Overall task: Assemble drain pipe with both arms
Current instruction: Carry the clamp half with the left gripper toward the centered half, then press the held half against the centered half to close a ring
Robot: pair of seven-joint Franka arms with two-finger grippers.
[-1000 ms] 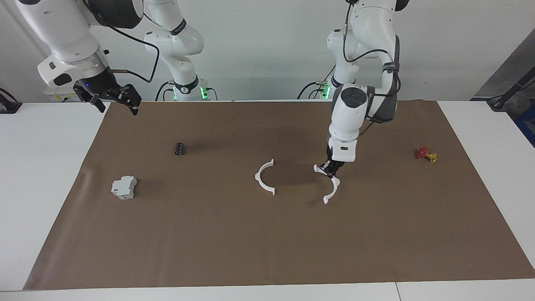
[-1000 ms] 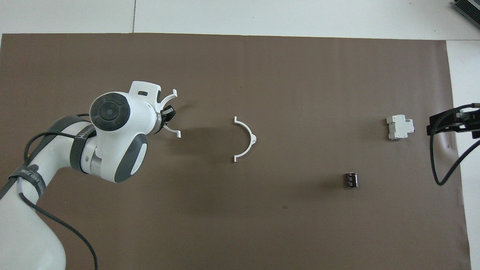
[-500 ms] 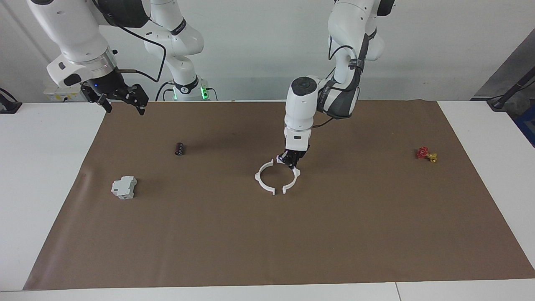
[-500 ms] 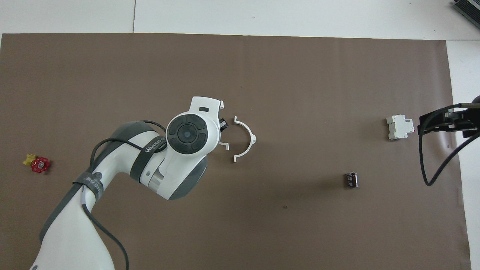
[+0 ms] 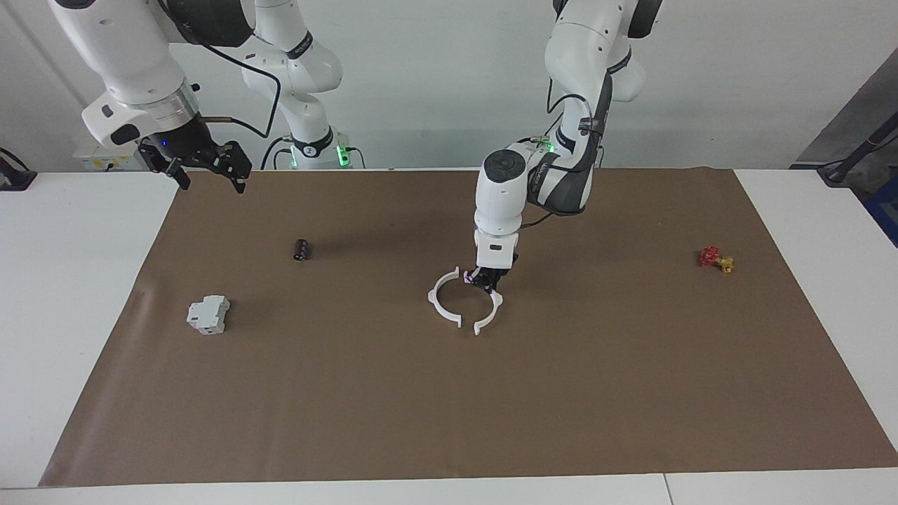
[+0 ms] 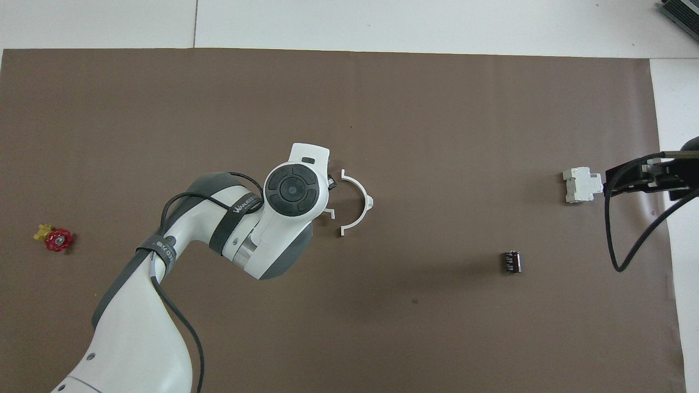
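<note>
The drain pipe is in two white halves. One half-ring (image 5: 431, 298) (image 6: 365, 197) lies on the brown mat (image 5: 449, 407) near its middle. My left gripper (image 5: 488, 279) (image 6: 331, 180) is shut on the other half-ring (image 5: 499, 302) close above the mat, right beside the first. The two curves face each other as a near ring with small gaps at the tab ends. From overhead, the left wrist hides most of the held half; only one end tab (image 6: 328, 210) shows. My right gripper (image 5: 205, 175) (image 6: 644, 180) hangs open and empty over the mat's edge at the right arm's end.
A grey boxy block (image 5: 208, 314) (image 6: 582, 184) and a small dark cylinder (image 5: 302, 250) (image 6: 511, 262) lie toward the right arm's end. A red-and-gold valve (image 5: 715, 259) (image 6: 53, 238) sits toward the left arm's end.
My left gripper carried its half-ring a short way across to the lying half, then settled slightly. The right gripper drifted a little toward the mat.
</note>
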